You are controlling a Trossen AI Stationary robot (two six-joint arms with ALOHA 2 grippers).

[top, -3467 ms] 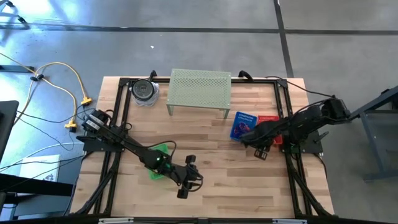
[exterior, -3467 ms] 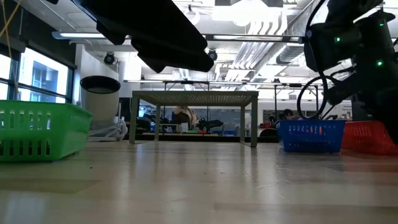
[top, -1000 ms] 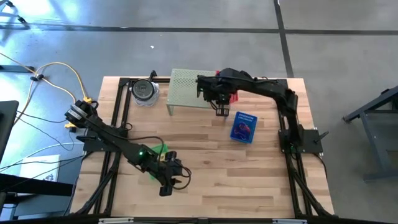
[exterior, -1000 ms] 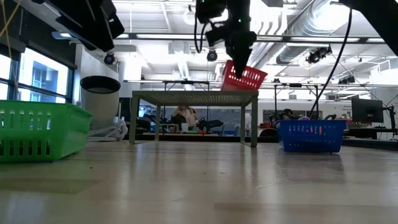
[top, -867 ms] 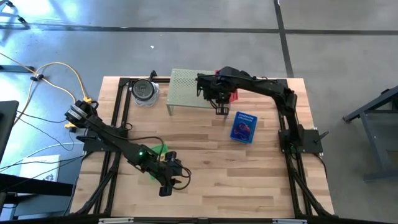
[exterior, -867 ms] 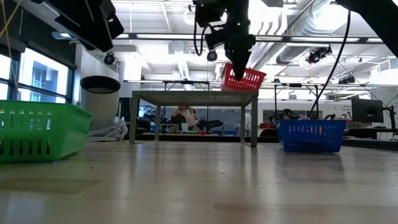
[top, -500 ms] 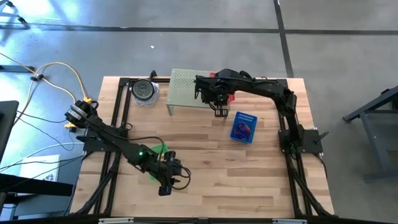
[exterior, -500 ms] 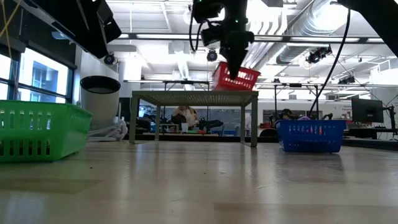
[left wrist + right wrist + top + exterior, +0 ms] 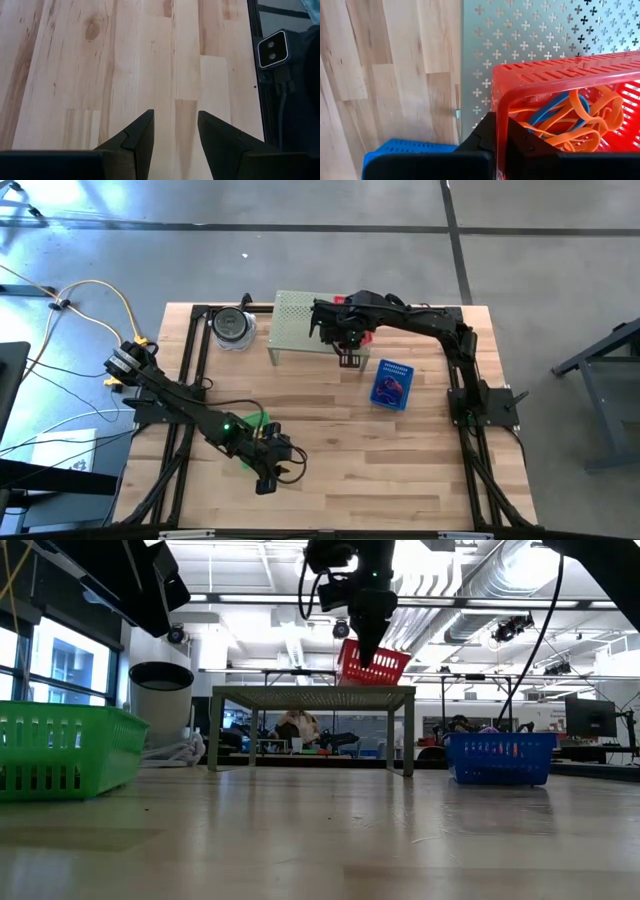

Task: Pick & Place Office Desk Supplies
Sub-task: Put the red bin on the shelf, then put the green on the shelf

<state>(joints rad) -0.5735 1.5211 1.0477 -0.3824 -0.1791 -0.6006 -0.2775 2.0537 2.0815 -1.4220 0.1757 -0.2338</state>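
Gripping the rim of a red basket, the right gripper is clamped tight and holds it tilted above the pale-green shelf at upper centre; orange and blue loops lie inside. At lower left, the left gripper hangs half open, empty, over bare wood.

The shelf stands at the table's far edge, a round container left of it. One basket sits right of centre, another toward the near-left; a third, holding loops, hangs over the shelf.
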